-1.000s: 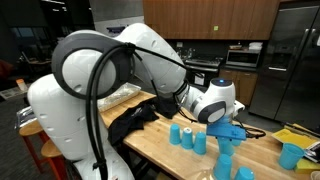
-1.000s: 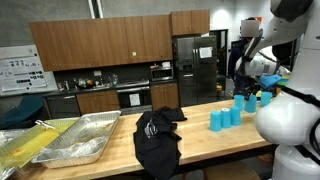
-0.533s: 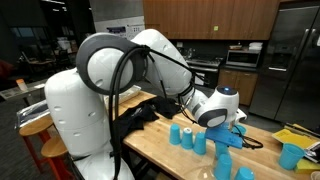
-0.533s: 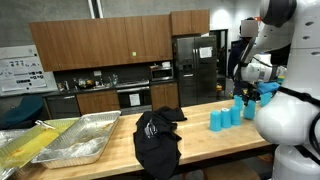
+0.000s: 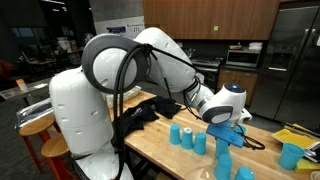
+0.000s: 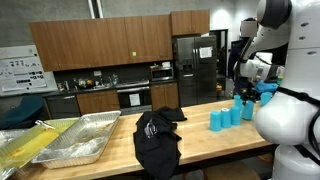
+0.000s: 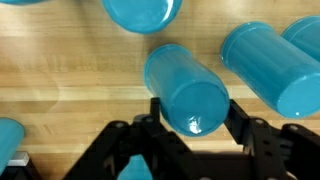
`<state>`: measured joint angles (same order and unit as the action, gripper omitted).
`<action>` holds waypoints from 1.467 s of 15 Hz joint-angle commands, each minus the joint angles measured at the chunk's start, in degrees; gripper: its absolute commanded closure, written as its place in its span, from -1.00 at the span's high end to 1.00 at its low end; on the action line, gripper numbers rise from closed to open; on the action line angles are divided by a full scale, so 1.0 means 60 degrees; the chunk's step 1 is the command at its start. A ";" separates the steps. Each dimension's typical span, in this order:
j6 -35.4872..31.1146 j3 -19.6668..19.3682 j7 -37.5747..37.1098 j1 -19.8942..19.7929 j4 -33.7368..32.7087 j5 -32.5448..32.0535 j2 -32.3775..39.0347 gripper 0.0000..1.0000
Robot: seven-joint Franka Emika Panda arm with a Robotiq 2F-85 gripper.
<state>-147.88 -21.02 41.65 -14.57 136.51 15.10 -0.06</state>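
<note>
Blue cup (image 7: 187,85) between fingers (image 7: 243,120), seemingly gripped

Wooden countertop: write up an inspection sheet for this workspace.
surface: light wooden countertop, bare wood between items.
job's things: blue plastic cup between the fingers; other blue cups in a row nearby.
clutter: black cloth; foil trays.
grippers: end effector closed on the cup's sides.
cables: black cable looping along the arm.
surroundings: kitchen, brown wooden cabinets, dark fridge.
</note>
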 commanded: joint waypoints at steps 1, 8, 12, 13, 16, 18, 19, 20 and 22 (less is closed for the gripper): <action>-0.0137 0.0171 -0.0458 -0.0261 -0.0337 -0.0052 0.0269 -0.23; -0.0232 0.0295 -0.0734 -0.0501 -0.0613 0.0100 0.0645 -0.23; -0.0188 0.0430 -0.0860 -0.0590 -0.0652 0.0205 0.0825 -0.23; -0.0165 0.0467 -0.0822 -0.0621 -0.0680 0.0235 0.0897 -0.23; -0.0049 0.0594 -0.0676 -0.0709 -0.0711 0.0547 0.0875 0.77; -0.0168 0.0614 -0.0861 -0.0685 -0.0538 0.0280 0.0745 0.38; -0.0168 0.0626 -0.0862 -0.0698 -0.0539 0.0284 0.0761 0.49; -0.0168 0.0634 -0.0863 -0.0709 -0.0541 0.0284 0.0780 0.64; -0.0168 0.0639 -0.0864 -0.0721 -0.0550 0.0283 0.0812 0.77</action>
<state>-148.93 -18.21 36.78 -17.90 133.19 17.15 4.92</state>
